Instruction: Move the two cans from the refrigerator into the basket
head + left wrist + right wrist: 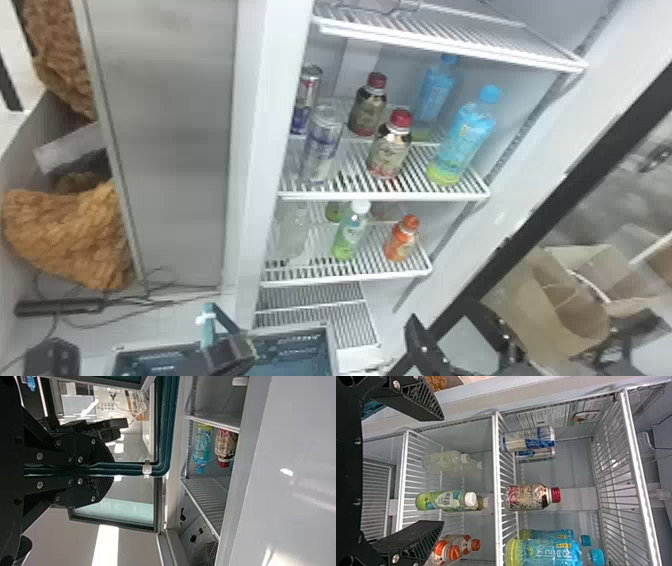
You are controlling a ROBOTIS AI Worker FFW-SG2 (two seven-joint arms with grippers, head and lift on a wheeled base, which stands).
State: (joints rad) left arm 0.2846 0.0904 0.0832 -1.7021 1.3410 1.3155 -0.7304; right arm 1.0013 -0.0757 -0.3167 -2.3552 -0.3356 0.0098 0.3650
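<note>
Two silver-blue cans (pixel 322 145) stand, left gripper (pixel 241 345) clasping basket handle (pixel 208 327), right gripper (pixel 437 312) spread.

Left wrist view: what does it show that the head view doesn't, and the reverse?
Left wrist view: a round fan grille.
Head view: the two cans, upright on a wire shelf, and an orange-capped bottle lower down.
Both: the left gripper at the basket's handle, and blue and red-capped bottles.
</note>
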